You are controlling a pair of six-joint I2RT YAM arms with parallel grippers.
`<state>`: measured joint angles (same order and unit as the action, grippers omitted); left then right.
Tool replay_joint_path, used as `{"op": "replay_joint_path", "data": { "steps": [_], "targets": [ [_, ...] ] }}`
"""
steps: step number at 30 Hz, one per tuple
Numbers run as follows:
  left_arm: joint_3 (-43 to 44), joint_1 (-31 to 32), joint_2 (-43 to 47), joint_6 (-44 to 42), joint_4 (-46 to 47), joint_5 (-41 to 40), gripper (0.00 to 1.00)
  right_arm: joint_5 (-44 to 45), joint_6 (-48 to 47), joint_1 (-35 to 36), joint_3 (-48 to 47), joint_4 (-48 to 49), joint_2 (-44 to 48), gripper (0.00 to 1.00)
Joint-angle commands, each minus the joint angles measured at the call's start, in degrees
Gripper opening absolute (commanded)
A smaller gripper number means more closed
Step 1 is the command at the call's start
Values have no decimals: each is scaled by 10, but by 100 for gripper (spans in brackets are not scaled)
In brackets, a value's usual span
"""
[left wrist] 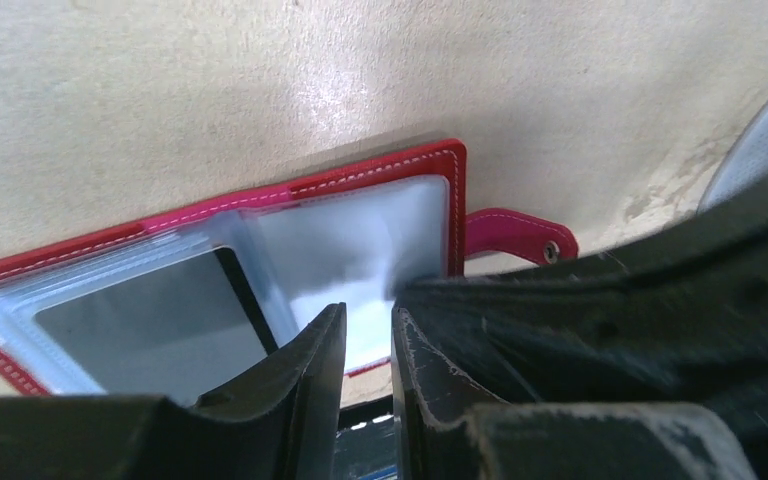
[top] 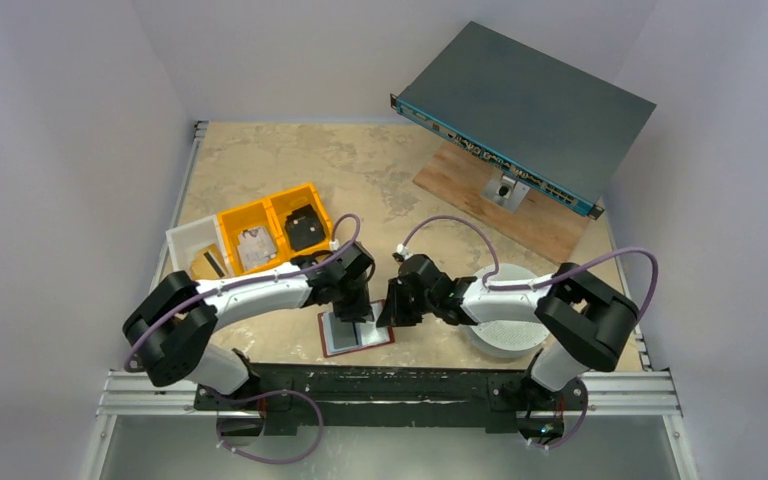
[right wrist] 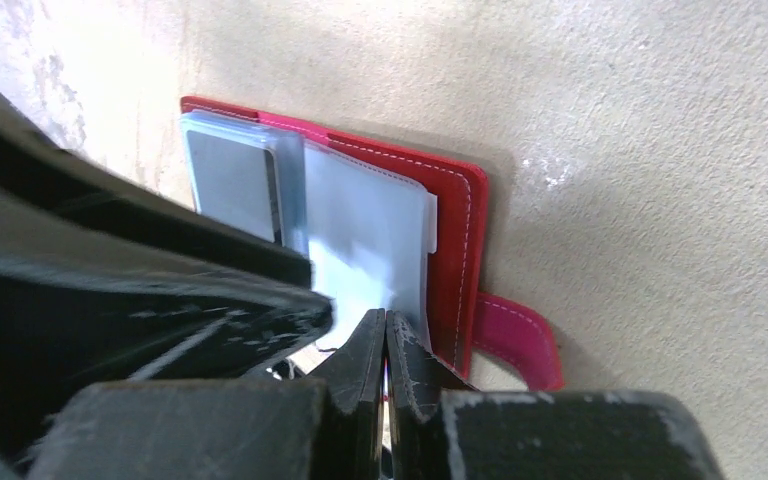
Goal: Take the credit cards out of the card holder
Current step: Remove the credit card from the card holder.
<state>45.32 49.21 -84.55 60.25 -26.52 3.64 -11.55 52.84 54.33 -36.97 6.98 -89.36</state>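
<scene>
The dark red card holder (top: 380,337) lies open and flat on the table near the front edge, snap tab (left wrist: 516,234) to its right. A grey card (left wrist: 150,330) sits in a clear sleeve of its pale blue-grey inside; it also shows in the right wrist view (right wrist: 230,185). My left gripper (left wrist: 370,310) hovers over the inside, jaws a narrow gap apart with nothing between them. My right gripper (right wrist: 386,315) is shut, tips down on the pale sleeve's edge (right wrist: 370,240) beside the red border. A golden-yellow card with a black stripe (top: 210,264) lies in the white bin (top: 188,238).
Yellow bins hold a silvery-grey part (top: 255,247) and a black block (top: 305,228) at the left. A white round dish (top: 505,325) stands under the right arm. A grey rack unit (top: 530,105) on a wooden board (top: 520,215) is at the back right.
</scene>
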Motion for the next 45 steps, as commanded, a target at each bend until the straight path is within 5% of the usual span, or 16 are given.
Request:
{"op": "replay_joint_path", "data": {
  "steps": [1,11,17,45],
  "targets": [
    [22,-12,61,-27,-34,-30,23,6,18,3,13,39,-11,0],
    [-71,-38,190,-44,-117,-100,24,-13,10,14,5,68,-8,15],
    [-127,-53,217,-36,-89,-95,21,-9,-4,40,-37,47,-22,21],
    [-141,-34,117,-14,-34,-78,8,-46,20,43,-38,109,-95,26]
  ]
}}
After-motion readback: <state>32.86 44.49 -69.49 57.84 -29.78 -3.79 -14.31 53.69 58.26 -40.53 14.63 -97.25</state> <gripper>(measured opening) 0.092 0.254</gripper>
